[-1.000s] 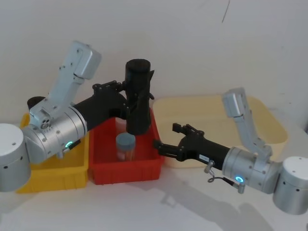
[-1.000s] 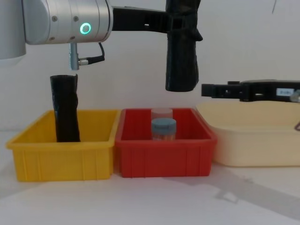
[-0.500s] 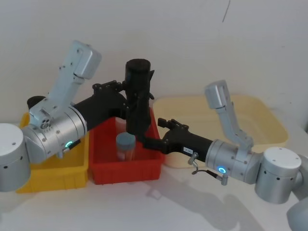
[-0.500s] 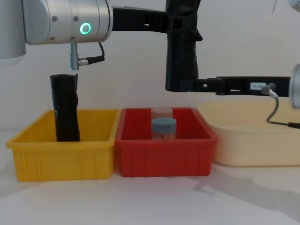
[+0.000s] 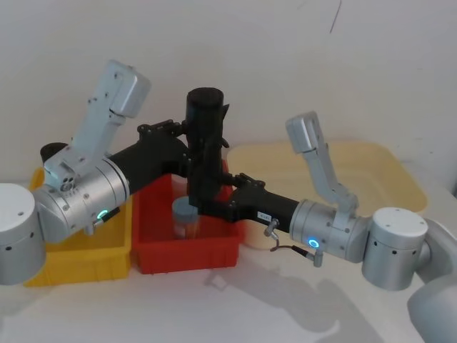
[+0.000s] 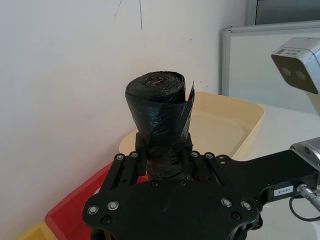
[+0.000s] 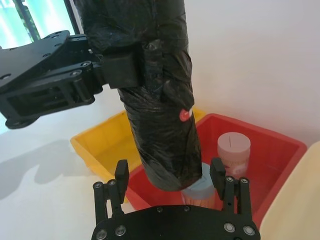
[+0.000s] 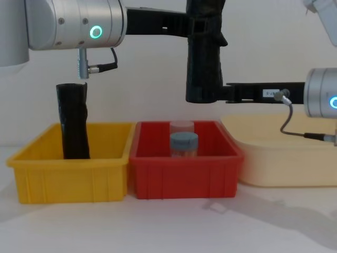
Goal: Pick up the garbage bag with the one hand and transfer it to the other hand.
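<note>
Upper centre of head view: my left pincer (image 5: 202, 145) clamps garbage bag (image 5: 205, 107) upright above red bin (image 5: 186, 251), lower end free so right pincer (image 7: 170, 172), wide, straddles it for takeover.

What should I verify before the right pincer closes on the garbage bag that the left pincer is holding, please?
1. Left pincer clamped on the upper part of the garbage bag: ok.
2. Right pincer open and straddling the bag's lower end: ok.
3. Bag upright above the red bin: ok.
4. Bag's lower end apart from the blue-lidded jar beneath it: ok.
5. Right pincer at a height apart from the left pincer, so that the two do not meet: ok.
6. Bag centred between the right pincer's pads: cannot tell.
</note>
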